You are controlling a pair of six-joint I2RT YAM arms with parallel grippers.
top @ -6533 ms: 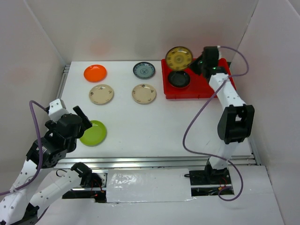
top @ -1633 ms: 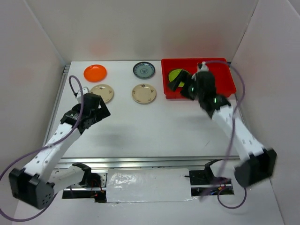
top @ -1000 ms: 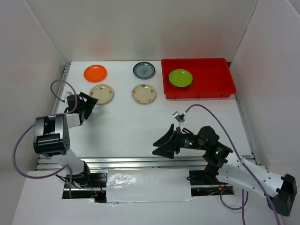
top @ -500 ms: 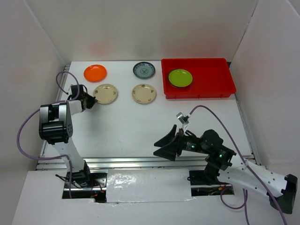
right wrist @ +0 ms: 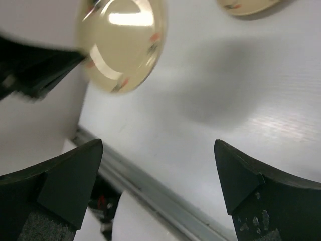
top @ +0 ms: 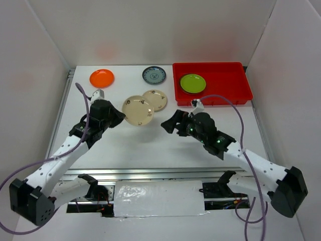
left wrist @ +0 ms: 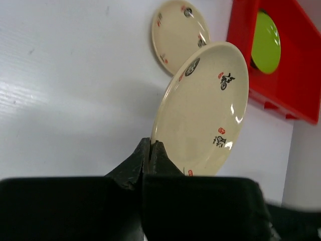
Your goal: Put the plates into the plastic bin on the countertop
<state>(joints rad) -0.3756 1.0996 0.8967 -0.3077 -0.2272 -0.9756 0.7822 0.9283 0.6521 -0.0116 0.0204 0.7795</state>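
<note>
I see left jaws clenched on rim of cream plate point(left wrist: 205, 110), held tilted above counter point(top: 145, 143). Right jaws spread wide, empty, mid-counter. Red bin point(top: 228, 83) back right, green plate point(top: 192, 83) inside.

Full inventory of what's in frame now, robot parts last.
countertop: 1, white, walled in
plastic bin: 1, red, far right
orange plate: 1, orange, far left
grey-blue plate: 1, grey-blue patterned, far middle
flat cream plate: 1, cream patterned, lying mid-table
lifted cream plate: 1, cream patterned, held tilted above the table
lime green plate: 1, green, bin's left end
left claw: 1, black, shut on the lifted cream plate's rim
right claw: 1, black, open, empty
</note>
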